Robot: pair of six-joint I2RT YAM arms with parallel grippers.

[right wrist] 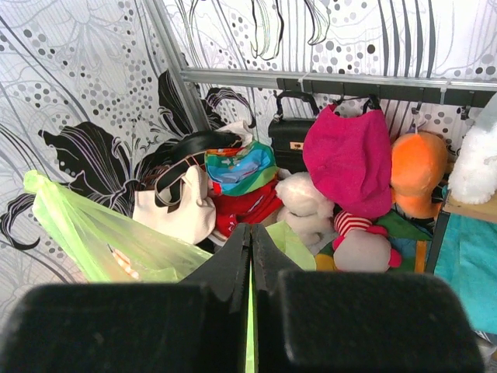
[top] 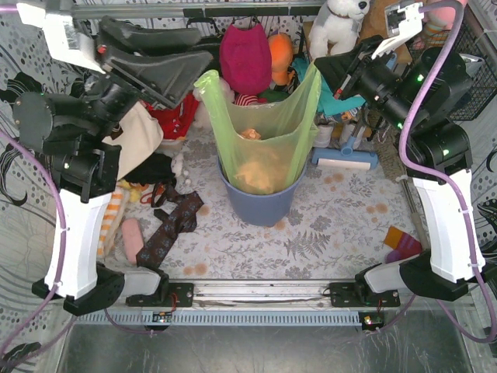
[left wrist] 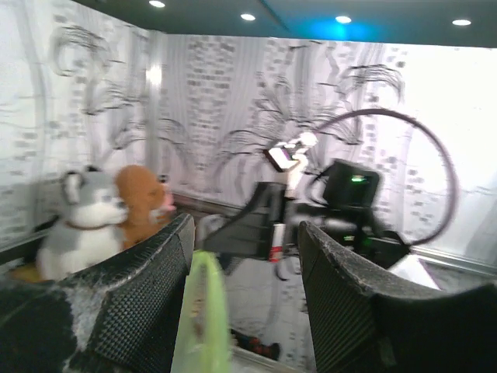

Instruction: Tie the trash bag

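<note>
The lime-green trash bag [top: 264, 132] stands in a round blue-grey bin [top: 260, 206], with brown paper waste showing through it. Its two top corners are pulled up and apart. My right gripper [top: 318, 68] is shut on the bag's right corner; in the right wrist view the gripper [right wrist: 251, 229] shows a green sliver between its closed jaws, and the bag [right wrist: 101, 233] stretches away to the left. My left gripper [top: 200, 70] is open beside the bag's left corner. In the left wrist view the green plastic [left wrist: 203, 311] lies beyond the left finger, outside the open gripper [left wrist: 247, 233].
A cream tote bag [top: 140, 132] sits behind my left arm. Plush toys, a pink hat [top: 245, 54] and a black handbag [right wrist: 291, 140] crowd the back wall. A dark patterned cloth [top: 167, 225] lies front left and a blue-white roller [top: 342, 159] lies right of the bin.
</note>
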